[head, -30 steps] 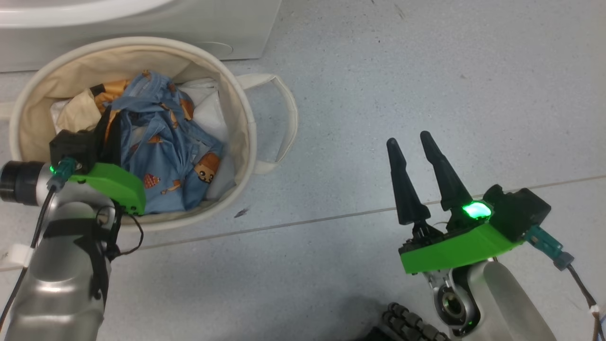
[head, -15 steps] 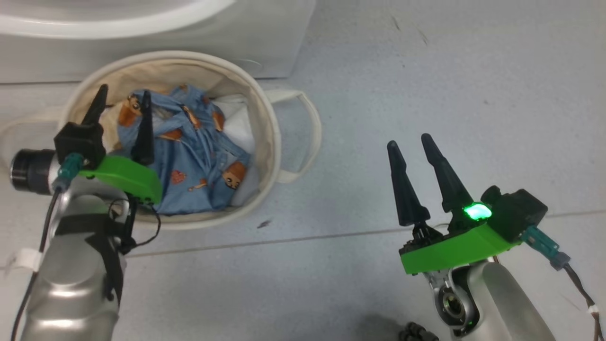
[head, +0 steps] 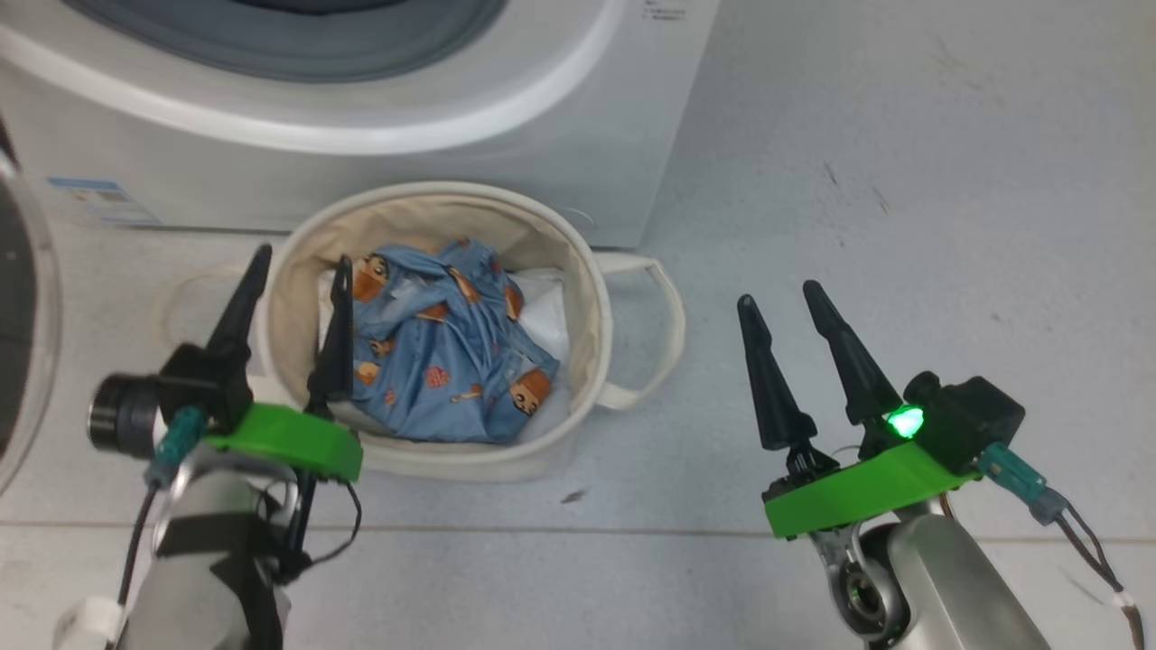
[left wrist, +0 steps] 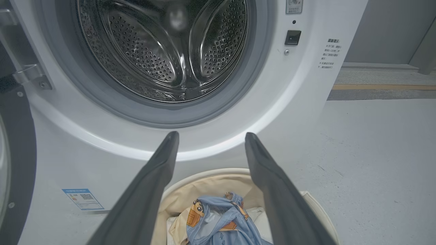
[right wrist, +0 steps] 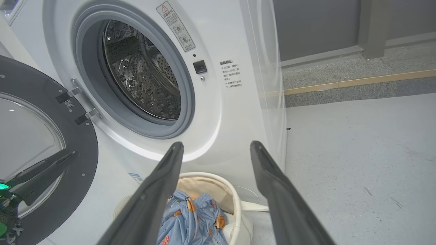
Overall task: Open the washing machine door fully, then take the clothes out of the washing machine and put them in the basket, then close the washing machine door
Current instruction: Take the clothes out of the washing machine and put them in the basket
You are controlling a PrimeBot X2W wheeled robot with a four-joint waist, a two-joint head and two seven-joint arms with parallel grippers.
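Here the clothes (head: 442, 361), blue fabric printed with orange-brown bears, lie bunched inside the basket (head: 424, 217), on top of a white sheet (head: 542, 311) that shows at their right edge. The basket stands on the grey floor (head: 903, 181) just in front of the washing machine (head: 506, 117), below its round mouth, with one looped handle sticking out to the right. The left gripper (head: 302, 255) is at the basket's near left side, its two dark fingers spread wide and holding nothing; in the head view one finger lines up with the inside of the basket and the other with the floor outside its left rim. The right gripper (head: 778, 292) hangs over bare floor well to the right of the basket, its fingers also wide apart with nothing between them. The door (right wrist: 87, 153) is swung open to the left of the machine, and the perforated steel drum (left wrist: 163, 51) shows through the grey-ringed opening. A small blue label (head: 90, 199) sits low on the machine's front, left of the basket.
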